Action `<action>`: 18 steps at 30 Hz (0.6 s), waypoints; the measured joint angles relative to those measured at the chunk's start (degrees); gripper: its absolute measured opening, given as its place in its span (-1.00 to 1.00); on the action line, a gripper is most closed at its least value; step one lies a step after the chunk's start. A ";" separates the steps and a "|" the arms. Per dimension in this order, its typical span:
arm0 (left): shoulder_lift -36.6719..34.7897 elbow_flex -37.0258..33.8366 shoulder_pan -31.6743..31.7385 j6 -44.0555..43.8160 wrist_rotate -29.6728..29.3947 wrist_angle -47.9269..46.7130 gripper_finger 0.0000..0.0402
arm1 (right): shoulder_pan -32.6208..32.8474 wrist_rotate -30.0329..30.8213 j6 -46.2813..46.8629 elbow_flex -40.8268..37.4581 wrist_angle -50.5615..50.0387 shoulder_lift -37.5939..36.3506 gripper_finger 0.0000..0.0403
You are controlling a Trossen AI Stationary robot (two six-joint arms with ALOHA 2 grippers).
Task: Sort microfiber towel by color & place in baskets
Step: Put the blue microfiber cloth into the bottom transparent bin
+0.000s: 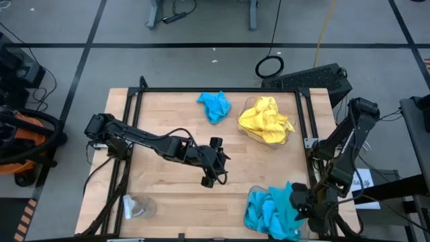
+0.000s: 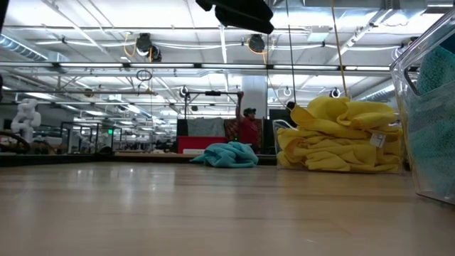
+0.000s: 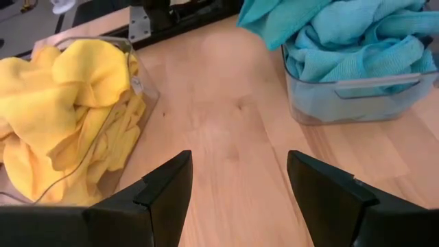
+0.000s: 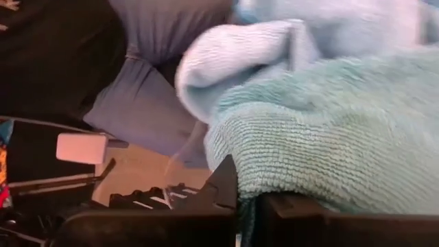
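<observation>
Moving at table edge, right pincer closed on turquoise towels

Yellow towels heaped in the bin near the table's back edge, blue towels stuffing the front-right bin, one blue towel loose at the back.

the soft fluffy towels in the clear plastic bin at the back are bright yellow, with a white tag. the towels in the near clear bin are turquoise blue. one loose blue towel lies on the light brown wooden table. both robot arms are black.
</observation>
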 joint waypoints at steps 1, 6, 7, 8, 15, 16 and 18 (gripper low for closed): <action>-0.02 0.00 0.00 0.02 0.00 0.12 0.21 | 0.00 0.00 -1.26 0.00 1.51 0.83 -0.98; 0.46 0.00 0.72 0.06 0.00 0.44 0.21 | 0.02 -0.16 -6.69 0.01 8.88 6.02 -0.98; 0.58 0.00 0.87 0.04 0.00 0.31 0.21 | 0.02 -0.40 -6.87 0.02 9.23 7.08 -0.98; 0.77 0.00 1.09 0.02 0.00 0.23 0.21 | 0.02 -1.00 -6.91 0.02 9.23 8.24 -0.98; 2.93 0.00 2.00 -0.06 0.04 1.18 0.21 | -0.14 -1.70 -7.17 0.02 9.33 16.35 -0.98; 3.18 0.00 2.11 -0.07 0.04 1.27 0.21 | -0.26 -1.93 -7.18 0.03 9.33 17.28 -0.98; 3.50 0.00 2.21 -0.07 0.08 1.19 0.21 | -0.61 -2.89 -7.34 0.26 9.50 18.74 -0.98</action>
